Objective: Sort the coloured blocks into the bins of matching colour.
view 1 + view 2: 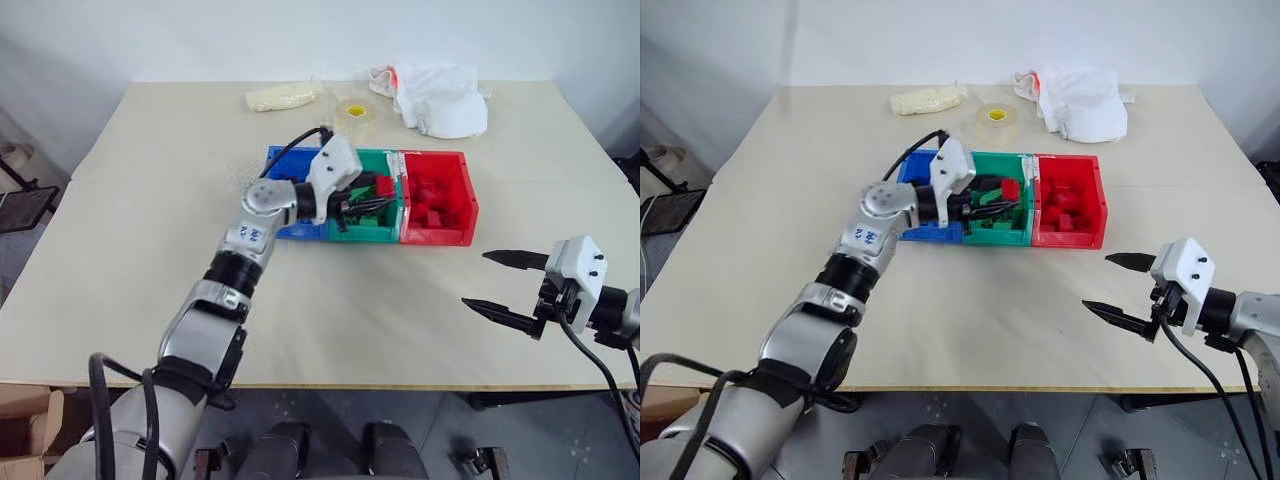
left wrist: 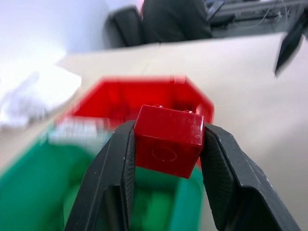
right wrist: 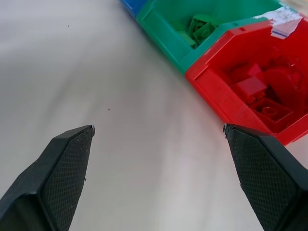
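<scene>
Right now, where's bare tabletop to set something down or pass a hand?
Free: the table between the bins and the near edge, left of the open right gripper; also the left side. Crowded: far edge with cloth bundle and tape roll, and over the bins, where the left gripper holds a red block.

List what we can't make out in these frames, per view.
- Head views: the blue bin interior is hidden by the left gripper and its wrist, so any blocks there can't be seen.
- Left wrist view: the green bin contents are blurred and partly covered by the held red block.
- Right wrist view: the red bin is cut off by the frame edge.
- Head views: the block count in the red bin is too small to tell.
</scene>
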`<action>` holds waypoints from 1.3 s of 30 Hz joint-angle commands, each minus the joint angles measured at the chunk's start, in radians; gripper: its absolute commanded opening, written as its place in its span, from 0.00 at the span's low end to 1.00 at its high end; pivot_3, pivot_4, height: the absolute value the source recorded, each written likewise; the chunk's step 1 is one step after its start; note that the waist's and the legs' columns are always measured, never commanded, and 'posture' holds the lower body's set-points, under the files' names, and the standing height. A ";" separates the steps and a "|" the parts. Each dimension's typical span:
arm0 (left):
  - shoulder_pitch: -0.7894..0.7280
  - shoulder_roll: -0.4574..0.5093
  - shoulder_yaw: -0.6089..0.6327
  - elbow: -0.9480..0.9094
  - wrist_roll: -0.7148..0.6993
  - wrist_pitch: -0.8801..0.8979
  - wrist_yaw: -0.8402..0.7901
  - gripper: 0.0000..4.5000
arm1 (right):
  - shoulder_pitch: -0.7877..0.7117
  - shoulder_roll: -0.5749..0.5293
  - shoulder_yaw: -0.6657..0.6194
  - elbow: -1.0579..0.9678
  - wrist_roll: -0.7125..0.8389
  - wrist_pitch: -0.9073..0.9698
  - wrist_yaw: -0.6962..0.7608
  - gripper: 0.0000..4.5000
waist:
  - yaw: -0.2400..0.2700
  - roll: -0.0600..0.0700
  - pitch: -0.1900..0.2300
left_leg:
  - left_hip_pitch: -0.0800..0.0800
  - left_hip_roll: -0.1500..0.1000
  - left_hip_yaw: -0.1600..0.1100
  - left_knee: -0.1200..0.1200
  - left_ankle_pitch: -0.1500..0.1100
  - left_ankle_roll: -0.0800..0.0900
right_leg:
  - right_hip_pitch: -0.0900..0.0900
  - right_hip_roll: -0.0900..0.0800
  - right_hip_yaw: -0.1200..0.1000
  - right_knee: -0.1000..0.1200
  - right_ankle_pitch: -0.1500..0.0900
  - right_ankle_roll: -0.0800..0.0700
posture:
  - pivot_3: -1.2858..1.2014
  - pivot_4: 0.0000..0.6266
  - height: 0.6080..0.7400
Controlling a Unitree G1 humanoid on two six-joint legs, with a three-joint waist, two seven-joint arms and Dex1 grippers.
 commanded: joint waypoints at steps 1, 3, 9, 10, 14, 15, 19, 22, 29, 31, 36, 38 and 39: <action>-0.137 -0.083 0.025 0.204 0.030 -0.105 0.071 0.35 | 0.041 0.021 -0.062 -0.067 0.023 0.007 -0.034 1.00 | 0.003 -0.002 0.001 | 0.000 0.000 0.000 0.000 0.000 0.000 | 0.000 0.000 0.000 0.000 0.000 0.000 | 0.52 0.24 1.00; -0.180 -0.108 0.037 0.279 0.043 -0.132 0.101 0.35 | 0.060 0.027 -0.075 -0.084 0.027 0.009 -0.045 1.00 | 0.002 -0.002 0.001 | -0.001 0.000 0.000 0.000 0.000 0.000 | 0.000 0.000 0.000 0.000 0.000 0.001 | 0.52 0.24 1.00; -0.276 -0.187 0.075 0.404 0.074 -0.146 0.240 0.51 | 0.121 0.046 -0.114 -0.139 0.038 0.023 -0.077 1.00 | -0.003 -0.003 0.002 | -0.001 0.000 0.001 0.000 0.000 0.001 | -0.001 0.000 0.001 0.001 0.000 0.001 | 0.52 0.24 1.00; -0.283 -0.190 0.074 0.412 0.088 -0.151 0.276 0.58 | 0.123 0.047 -0.117 -0.143 0.039 0.024 -0.079 1.00 | -0.003 -0.003 0.002 | -0.001 0.000 0.002 0.000 0.000 0.001 | -0.001 0.000 0.001 0.001 0.000 0.001 | 0.52 0.24 1.00; -0.304 -0.196 0.081 0.431 0.125 -0.155 0.398 0.84 | 0.127 0.046 -0.123 -0.149 0.045 0.029 -0.089 1.00 | -0.002 -0.003 0.002 | 0.000 0.000 0.002 0.000 0.000 0.001 | -0.001 0.000 0.001 0.001 0.000 0.001 | 0.52 0.24 1.00; -0.305 -0.197 0.087 0.431 0.125 -0.156 0.399 0.84 | 0.127 0.044 -0.123 -0.148 0.046 0.028 -0.090 1.00 | -0.001 -0.003 0.002 | 0.000 0.000 0.002 0.000 0.000 0.001 | -0.001 0.000 0.002 0.002 0.000 0.001 | 0.52 0.24 1.00; -0.291 -0.186 0.095 0.425 0.139 -0.164 0.394 0.84 | 0.098 0.036 -0.102 -0.129 0.044 0.026 -0.090 1.00 | -0.001 -0.003 0.002 | 0.000 0.000 0.002 0.000 0.000 0.001 | -0.001 0.000 0.002 0.002 0.001 0.001 | 0.52 0.24 1.00; -0.284 -0.164 0.111 0.406 0.124 -0.172 0.332 0.84 | 0.068 0.030 -0.085 -0.112 0.040 0.026 -0.082 1.00 | -0.001 -0.003 0.002 | -0.001 0.000 0.002 0.000 0.000 0.001 | -0.001 0.000 0.001 0.002 0.001 0.001 | 0.52 0.24 1.00; -0.186 -0.005 0.169 0.264 0.019 -0.084 -0.049 0.84 | 0.013 0.021 -0.052 -0.074 0.033 0.020 -0.049 1.00 | -0.010 -0.002 0.001 | 0.000 0.000 0.002 0.000 0.000 0.001 | -0.002 0.000 0.002 0.004 0.001 0.001 | 0.52 0.24 1.00; -0.133 0.064 0.159 0.202 0.013 -0.042 -0.143 0.84 | -0.015 0.018 -0.034 -0.052 0.027 0.017 -0.040 1.00 | -0.026 -0.001 0.001 | 0.000 0.001 0.003 -0.001 0.000 0.001 | -0.002 0.001 0.002 0.004 0.001 0.001 | 0.52 0.24 1.00; -0.007 0.183 0.177 0.002 -0.021 0.050 -0.183 0.84 | -0.105 0.011 0.025 0.022 0.011 -0.003 0.002 1.00 | -0.025 -0.001 0.001 | -0.001 0.001 0.001 0.000 0.000 0.001 | -0.002 0.001 0.002 0.005 0.001 0.001 | 0.52 0.24 1.00; 0.048 0.215 0.184 -0.089 -0.027 0.083 -0.166 0.84 | -0.144 0.012 0.049 0.053 0.002 -0.010 0.018 1.00 | -0.022 -0.001 0.001 | -0.001 0.000 -0.001 0.002 0.000 0.001 | -0.002 0.001 0.001 0.005 0.001 0.001 | 0.52 0.24 1.00; 0.095 0.238 0.192 -0.162 -0.039 0.113 -0.161 0.84 | -0.171 0.012 0.065 0.074 -0.004 -0.016 0.030 1.00 | -0.023 -0.001 0.001 | -0.001 0.000 -0.001 0.002 0.000 0.001 | -0.002 0.001 0.001 0.005 0.001 0.001 | 0.52 0.24 1.00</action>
